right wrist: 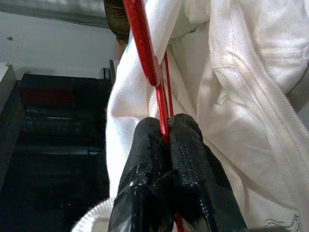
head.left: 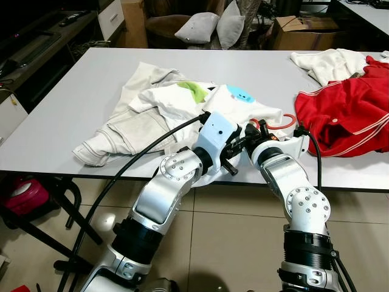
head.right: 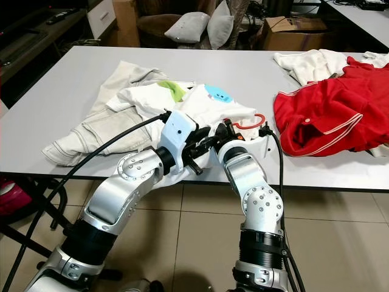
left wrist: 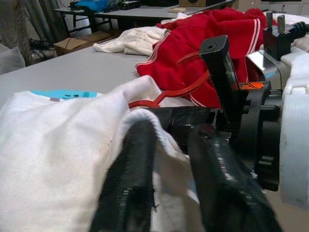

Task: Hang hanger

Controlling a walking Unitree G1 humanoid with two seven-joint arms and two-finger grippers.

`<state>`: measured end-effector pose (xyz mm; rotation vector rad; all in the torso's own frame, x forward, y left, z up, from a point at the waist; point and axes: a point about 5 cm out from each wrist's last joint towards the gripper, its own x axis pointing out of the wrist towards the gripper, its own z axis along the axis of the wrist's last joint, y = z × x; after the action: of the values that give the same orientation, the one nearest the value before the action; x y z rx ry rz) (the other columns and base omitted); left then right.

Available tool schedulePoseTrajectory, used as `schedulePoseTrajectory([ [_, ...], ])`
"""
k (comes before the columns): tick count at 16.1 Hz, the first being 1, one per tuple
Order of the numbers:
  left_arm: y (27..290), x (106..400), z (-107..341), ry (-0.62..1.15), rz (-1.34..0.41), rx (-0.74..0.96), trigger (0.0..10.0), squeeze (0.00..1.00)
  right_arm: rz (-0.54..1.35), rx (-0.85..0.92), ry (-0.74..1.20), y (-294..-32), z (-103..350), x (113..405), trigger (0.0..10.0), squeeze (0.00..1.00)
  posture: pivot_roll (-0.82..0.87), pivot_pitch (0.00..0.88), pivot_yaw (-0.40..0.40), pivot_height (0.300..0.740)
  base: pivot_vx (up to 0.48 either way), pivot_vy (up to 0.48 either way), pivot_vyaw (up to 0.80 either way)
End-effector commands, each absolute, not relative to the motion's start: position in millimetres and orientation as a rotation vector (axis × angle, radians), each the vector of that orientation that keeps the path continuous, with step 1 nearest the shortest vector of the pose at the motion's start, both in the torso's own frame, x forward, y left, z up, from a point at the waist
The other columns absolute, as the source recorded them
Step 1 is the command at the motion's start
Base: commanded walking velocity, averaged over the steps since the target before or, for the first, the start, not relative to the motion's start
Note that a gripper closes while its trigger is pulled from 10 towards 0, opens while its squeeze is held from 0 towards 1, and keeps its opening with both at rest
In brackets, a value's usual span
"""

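At the table's [head.left: 73, 79] near edge, the right gripper [right wrist: 164, 140] is clenching the red hanger [head.left: 281, 123] inside the white shirt [head.left: 234, 106]; the left gripper [left wrist: 169, 159] is open around shirt fabric; next, seemingly, seating the hanger in the shoulders.

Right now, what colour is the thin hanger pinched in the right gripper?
Red; the thin plastic hanger shows best in the right wrist view.
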<state>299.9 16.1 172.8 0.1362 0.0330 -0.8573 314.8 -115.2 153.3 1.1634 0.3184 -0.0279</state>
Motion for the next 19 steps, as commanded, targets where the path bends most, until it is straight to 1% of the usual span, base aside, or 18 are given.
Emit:
schedulePoseTrajectory([
  [1,16,300,177,0.022,-0.864,0.138,10.0,1.0,0.031,1.302,0.381,-77,153,306,10.0,0.0,-0.03,0.0,0.068,0.74,0.0,0.0,0.0],
  [10,16,300,177,0.022,-0.864,0.138,10.0,1.0,0.031,1.302,0.381,-77,153,306,10.0,0.0,-0.03,0.0,0.068,0.74,0.0,0.0,0.0],
  [11,27,301,186,0.055,-0.886,-0.019,10.0,1.0,0.027,1.26,0.38,-84,150,306,10.0,0.0,-0.03,0.0,0.06,0.74,0.0,0.0,0.0],
  [13,43,303,200,0.044,-0.942,-0.191,10.0,1.0,0.011,1.197,0.372,-97,145,308,10.0,0.0,-0.02,0.0,0.056,0.74,0.0,0.0,0.0],
  [15,47,305,196,0.049,-0.924,-0.146,10.0,1.0,0.01,1.192,0.37,-98,145,309,10.0,0.0,-0.02,0.0,0.052,0.74,0.0,0.0,0.0],
  [17,50,306,195,0.058,-0.916,-0.143,10.0,1.0,0.012,1.187,0.371,-98,145,310,10.0,0.0,-0.02,0.0,0.051,0.74,0.0,0.0,0.0],
  [18,55,308,195,0.06,-0.89,-0.152,10.0,1.0,0.017,1.173,0.372,-99,145,309,10.0,0.0,-0.02,0.0,0.051,0.74,0.0,0.0,0.0],
  [19,69,313,199,0.017,-0.824,-0.185,10.0,1.0,0.022,1.133,0.368,-103,144,307,10.0,0.0,-0.03,0.0,0.05,0.74,0.0,0.0,0.0],
])
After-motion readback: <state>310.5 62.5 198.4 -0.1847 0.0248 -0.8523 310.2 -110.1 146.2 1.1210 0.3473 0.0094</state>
